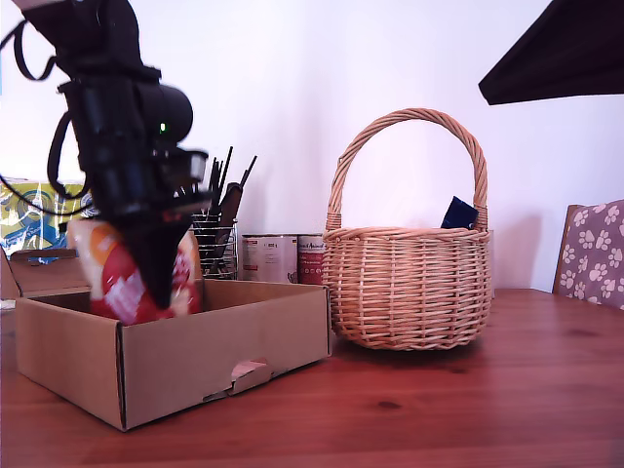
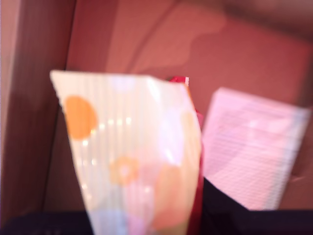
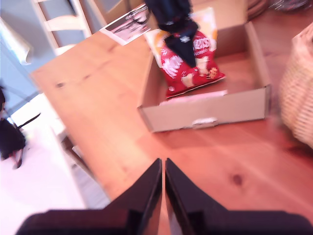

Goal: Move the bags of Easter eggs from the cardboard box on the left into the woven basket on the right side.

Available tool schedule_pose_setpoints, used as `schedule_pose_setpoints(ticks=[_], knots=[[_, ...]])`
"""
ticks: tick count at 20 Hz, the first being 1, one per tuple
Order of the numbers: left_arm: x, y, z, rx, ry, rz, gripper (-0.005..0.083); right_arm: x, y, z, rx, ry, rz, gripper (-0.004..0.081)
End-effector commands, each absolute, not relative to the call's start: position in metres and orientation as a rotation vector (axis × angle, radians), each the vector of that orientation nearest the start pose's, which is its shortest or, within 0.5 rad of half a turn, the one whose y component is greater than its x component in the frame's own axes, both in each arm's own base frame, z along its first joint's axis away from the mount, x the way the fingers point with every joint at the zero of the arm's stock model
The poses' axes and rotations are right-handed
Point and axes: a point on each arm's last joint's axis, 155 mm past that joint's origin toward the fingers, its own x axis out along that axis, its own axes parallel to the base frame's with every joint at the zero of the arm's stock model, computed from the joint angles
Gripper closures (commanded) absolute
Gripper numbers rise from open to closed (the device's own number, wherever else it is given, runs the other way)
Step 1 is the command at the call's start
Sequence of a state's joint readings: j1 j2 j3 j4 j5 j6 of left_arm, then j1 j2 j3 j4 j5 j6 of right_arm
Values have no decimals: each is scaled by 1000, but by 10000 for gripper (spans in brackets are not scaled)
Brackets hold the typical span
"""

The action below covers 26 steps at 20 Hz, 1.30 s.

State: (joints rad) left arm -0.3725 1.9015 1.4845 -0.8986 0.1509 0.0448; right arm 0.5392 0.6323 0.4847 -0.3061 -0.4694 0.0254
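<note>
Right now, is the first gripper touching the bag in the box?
Touching. In the second wrist view my first gripper is clamped on the cream-and-red bag above the box; the first wrist view shows that bag between its jaws.

Exterior low frontal; wrists overhead, sharing cardboard box [image 1: 175, 351].

A home room is showing here: a wooden desk [image 1: 468, 409] is sitting against a plain white wall [image 1: 292, 88], a paw-print cushioned chair [image 1: 593, 252] is standing beside it, and tins [image 1: 269, 257] are lining up behind.
</note>
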Motion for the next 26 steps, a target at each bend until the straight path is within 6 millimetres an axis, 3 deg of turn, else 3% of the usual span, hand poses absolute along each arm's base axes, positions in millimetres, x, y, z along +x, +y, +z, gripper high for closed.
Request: schedule_pose_setpoints(ticks=[1, 5, 9, 13, 18, 21, 26], knots=[[388, -192, 114, 149, 1158, -538, 738, 190, 209, 190, 5, 453, 973, 782], [386, -220, 167, 75, 998, -680, 738, 200, 204, 199, 21, 424, 922, 782], [375, -252, 194, 34, 912, -824, 738, 203, 206, 207, 27, 391, 923, 782], [355, -306, 226, -35, 796, -1062, 738, 200, 204, 198, 46, 443, 914, 782], [361, -361, 251, -29, 598, -1133, 738, 197, 202, 198, 55, 453, 912, 782], [384, -389, 251, -49, 491, -1097, 738, 196, 201, 203, 55, 429, 912, 782], [430, -414, 215, -124, 426, -960, 738, 203, 189, 214, 53, 373, 849, 769]])
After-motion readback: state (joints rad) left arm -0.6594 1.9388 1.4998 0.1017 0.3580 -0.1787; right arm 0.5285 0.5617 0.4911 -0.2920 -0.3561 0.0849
